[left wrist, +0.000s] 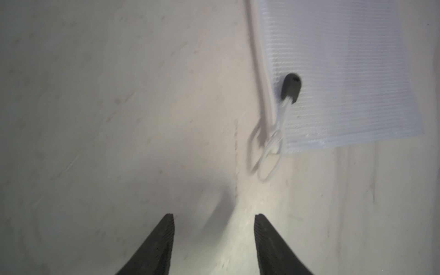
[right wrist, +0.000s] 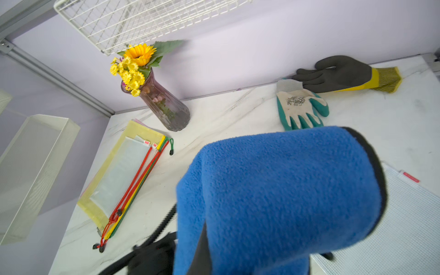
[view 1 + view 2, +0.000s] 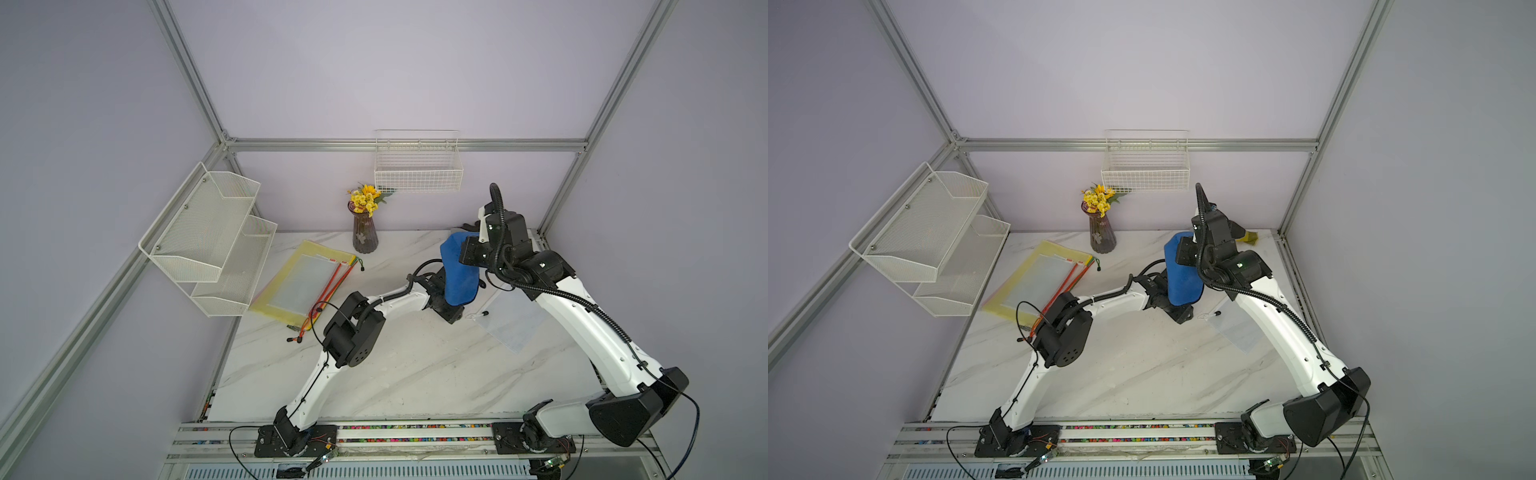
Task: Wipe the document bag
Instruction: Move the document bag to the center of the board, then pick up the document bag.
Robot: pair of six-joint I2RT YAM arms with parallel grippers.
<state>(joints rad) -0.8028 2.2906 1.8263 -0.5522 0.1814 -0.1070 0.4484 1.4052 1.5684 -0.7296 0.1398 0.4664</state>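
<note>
**Loose bag, cloth about to land**

My left gripper stands open just short of the document bag, holding nothing. My right gripper is closed on the blue cloth. Nothing pins the light bag, so I judge it could slide or buckle under the wipe, and the cloth could snag the zipper pull.

The bag lies flat on the desk beneath my right arm, skewed to the desk's edges. Its long axis seems to follow the zipper side, which faces my left arm.
</note>
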